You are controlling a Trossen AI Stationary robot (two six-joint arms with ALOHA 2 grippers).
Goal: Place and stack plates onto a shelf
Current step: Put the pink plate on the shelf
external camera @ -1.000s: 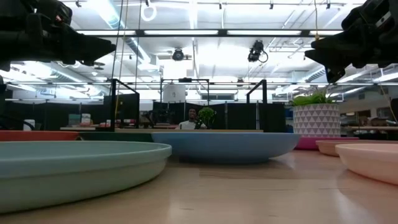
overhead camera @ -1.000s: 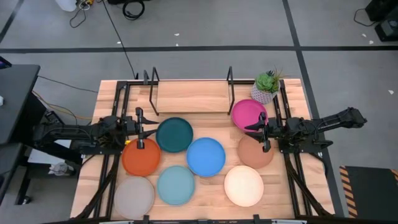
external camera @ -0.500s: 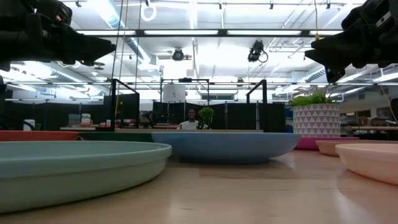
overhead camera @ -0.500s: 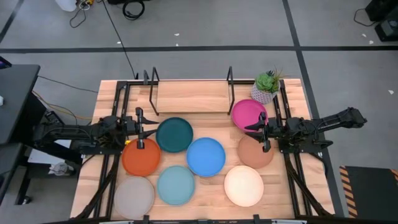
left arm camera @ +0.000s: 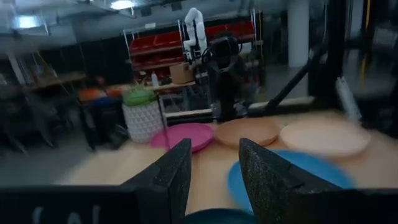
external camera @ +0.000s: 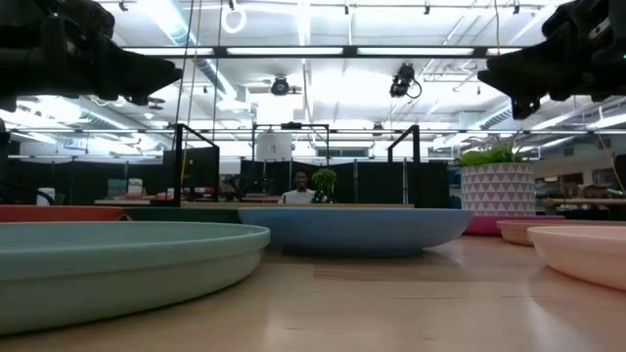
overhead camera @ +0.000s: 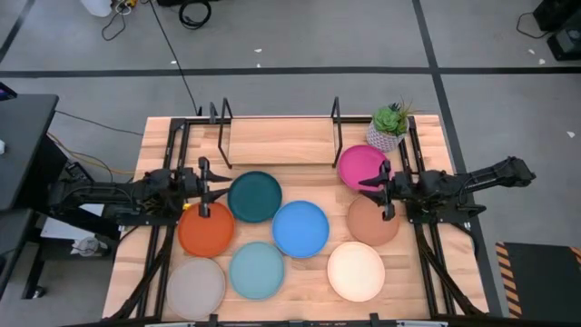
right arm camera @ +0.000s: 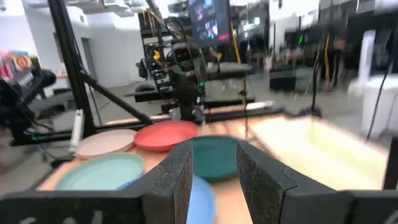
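Wooden bench point(overhead camera: 309, 145) carrying eight plates, all flat, round, no long axis; no readable writing. Near edge: grey point(overhead camera: 195, 287), light teal point(overhead camera: 257, 270), cream point(overhead camera: 356, 271). Mid-bench: orange point(overhead camera: 206, 229), blue point(overhead camera: 300, 228), brown point(overhead camera: 372, 221). Farther: dark teal point(overhead camera: 254, 195), magenta point(overhead camera: 361, 166). Shelf point(overhead camera: 277, 138) at far edge, bare. Left hand point(overhead camera: 204, 186) over orange plate, right hand point(overhead camera: 385, 191) between magenta and brown, both parted, holding nothing. Unchanged since before.

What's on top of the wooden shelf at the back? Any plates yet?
Nothing is on the shelf: its light board lies bare between the black wire uprights. No plate is there. The nearest ones, the dark teal plate and the magenta plate, sit on the table in front of it.
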